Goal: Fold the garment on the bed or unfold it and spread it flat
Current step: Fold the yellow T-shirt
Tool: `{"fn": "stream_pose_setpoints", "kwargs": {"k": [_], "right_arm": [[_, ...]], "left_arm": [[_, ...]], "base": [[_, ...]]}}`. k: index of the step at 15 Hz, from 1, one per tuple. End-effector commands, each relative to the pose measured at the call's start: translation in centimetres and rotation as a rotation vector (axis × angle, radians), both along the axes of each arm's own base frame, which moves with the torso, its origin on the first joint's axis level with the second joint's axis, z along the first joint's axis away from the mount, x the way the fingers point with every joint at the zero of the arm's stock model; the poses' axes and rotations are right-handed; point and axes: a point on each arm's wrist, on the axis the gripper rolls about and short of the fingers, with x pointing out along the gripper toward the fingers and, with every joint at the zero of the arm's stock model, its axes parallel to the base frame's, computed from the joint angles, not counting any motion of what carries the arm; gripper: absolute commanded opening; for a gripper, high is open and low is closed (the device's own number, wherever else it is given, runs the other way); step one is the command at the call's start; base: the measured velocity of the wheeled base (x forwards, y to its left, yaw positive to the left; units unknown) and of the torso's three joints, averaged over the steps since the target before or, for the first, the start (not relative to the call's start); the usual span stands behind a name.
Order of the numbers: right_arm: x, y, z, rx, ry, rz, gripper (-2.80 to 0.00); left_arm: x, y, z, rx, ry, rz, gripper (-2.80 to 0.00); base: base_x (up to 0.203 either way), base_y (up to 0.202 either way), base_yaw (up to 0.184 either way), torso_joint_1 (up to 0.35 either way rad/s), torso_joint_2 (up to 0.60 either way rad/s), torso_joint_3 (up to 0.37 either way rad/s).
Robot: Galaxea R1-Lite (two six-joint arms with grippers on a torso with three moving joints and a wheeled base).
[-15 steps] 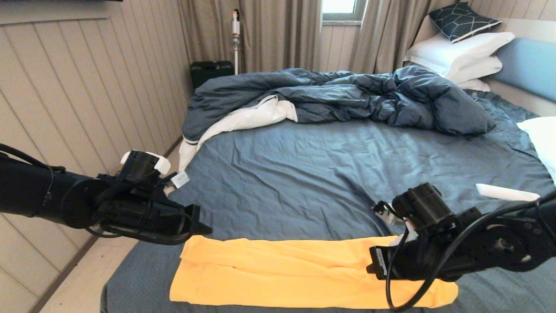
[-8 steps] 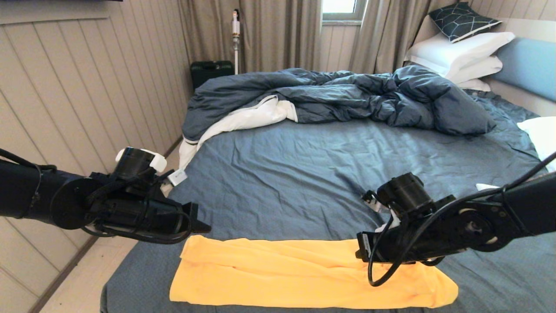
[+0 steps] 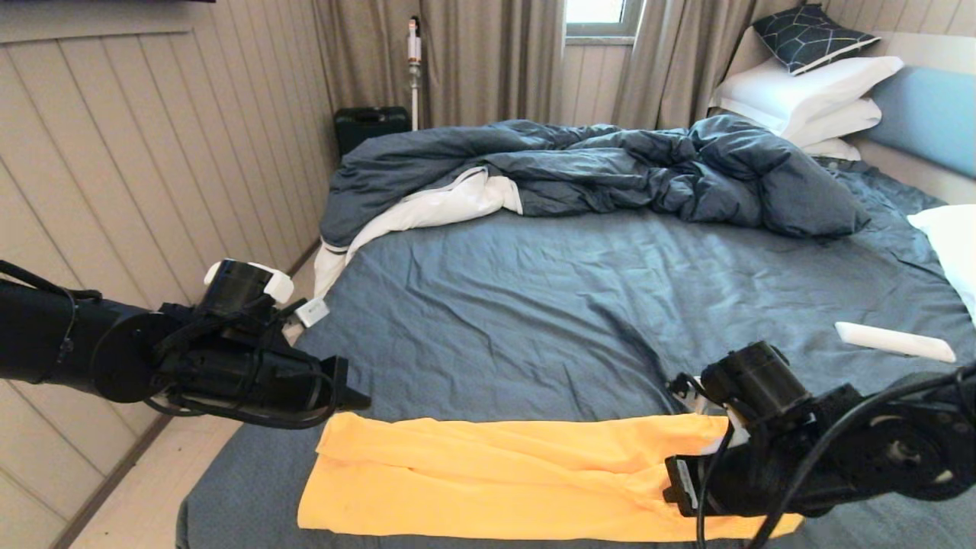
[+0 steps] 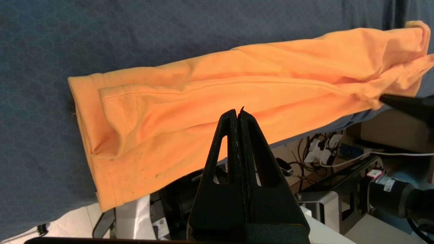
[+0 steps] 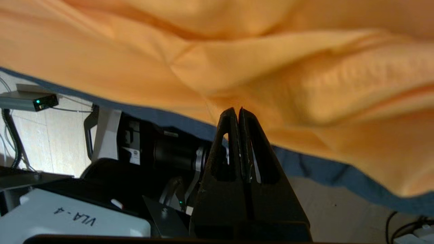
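Though hidden overhead, closed right gripper [image 5: 239, 109] perhaps touching garment [image 5: 305, 78]

There is one garment [image 3: 488, 476], a yellow one, folded into a long band beside the fingers [image 4: 237, 117] of the left arm, and one bed [image 3: 579, 305] under it. On the bed lies one dark blue duvet [image 3: 610, 171]. I count three white pillows [image 3: 808, 84] stacked at the headboard, one dark patterned cushion [image 3: 810, 34] on top of them, and one more white pillow [image 3: 953, 244] at the frame edge. There is one white flat object [image 3: 894, 341] on the sheet. Two robot arms are there. One dark case [image 3: 371, 126] stands by the curtain.
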Motion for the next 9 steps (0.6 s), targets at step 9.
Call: {"fn": "stream_pose_setpoints", "kwargs": {"k": [9], "right_arm": [[2.4, 5.0, 3.3, 0.087, -0.136, 0.102, -2.80]], "left_arm": [[-0.5, -0.4, 1.4, -0.018, -0.039, -0.014, -2.80]], "base": [[0.000, 0.000, 0.000, 0.000, 0.00, 0.000]]}}
